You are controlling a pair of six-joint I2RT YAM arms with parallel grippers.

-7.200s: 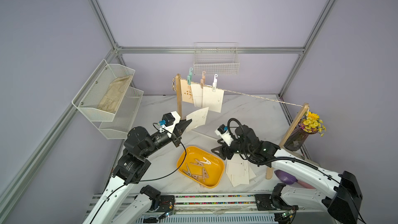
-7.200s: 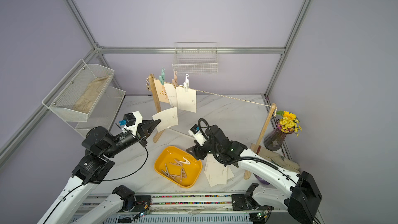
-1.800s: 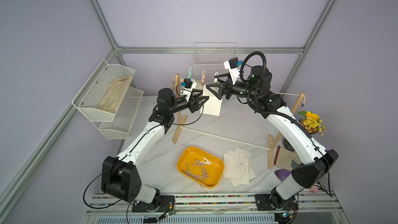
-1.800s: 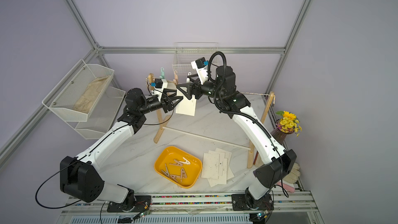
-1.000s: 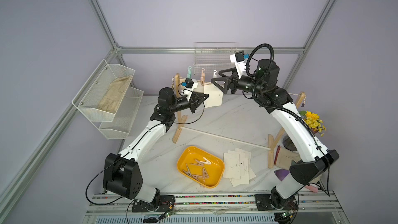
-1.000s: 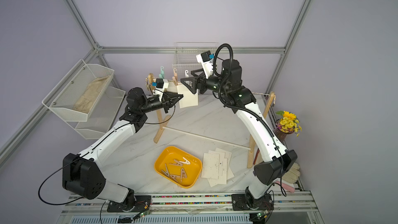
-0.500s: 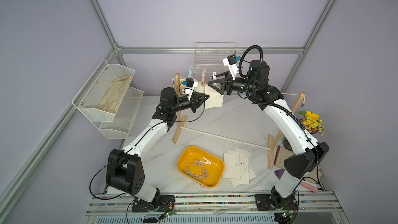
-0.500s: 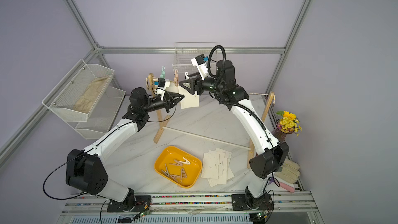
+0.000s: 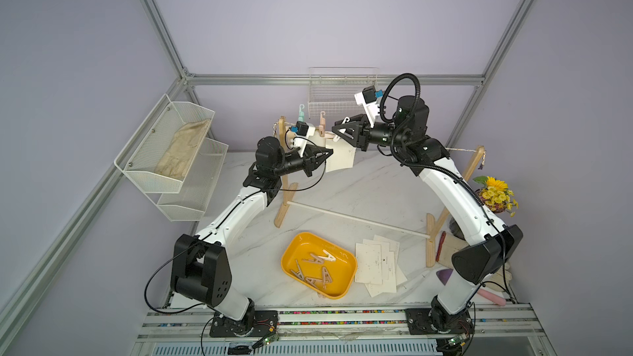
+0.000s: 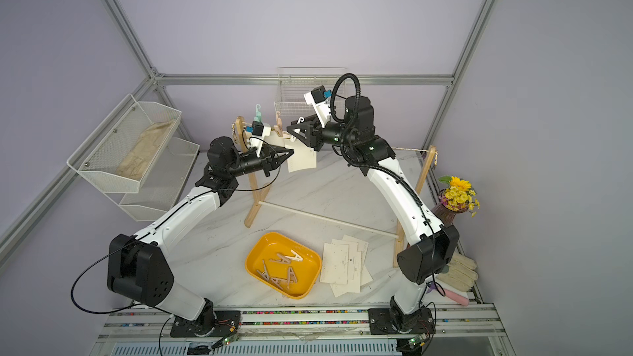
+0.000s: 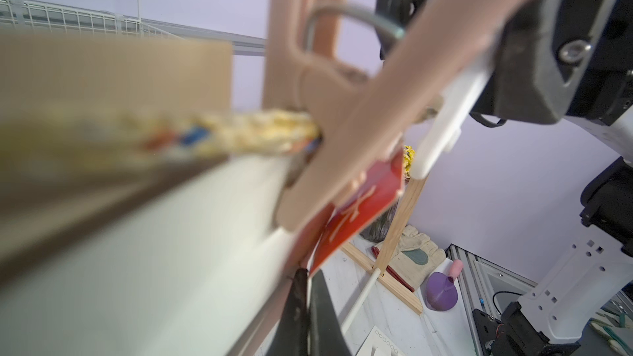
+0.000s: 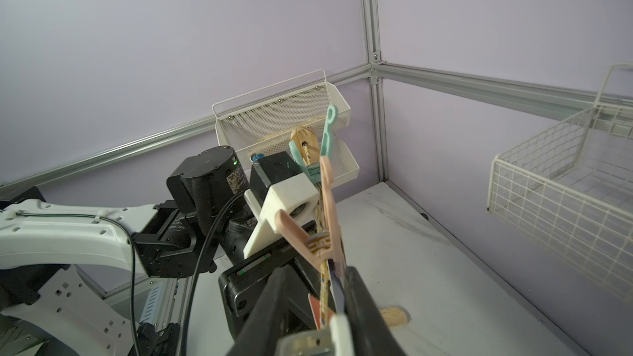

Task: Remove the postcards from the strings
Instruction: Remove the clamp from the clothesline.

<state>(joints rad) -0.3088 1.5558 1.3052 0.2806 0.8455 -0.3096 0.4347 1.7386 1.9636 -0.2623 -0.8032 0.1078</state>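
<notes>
Right gripper (image 9: 335, 131) onto clothespin (image 12: 339, 329), postcard (image 9: 340, 159) beneath

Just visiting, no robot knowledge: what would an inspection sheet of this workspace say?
Surface: marble table, no spills seen.
Job's things: hanging postcards pinned on the string; stacked postcards on the table.
Clutter: yellow tray holding clothespins; flowers.
Grippers: left gripper shut on one of the hanging postcards; right gripper around a white clothespin, grip unclear.
Cables: black cable loops beside the left arm.
Surroundings: wire basket and mesh shelves on the walls.
</notes>
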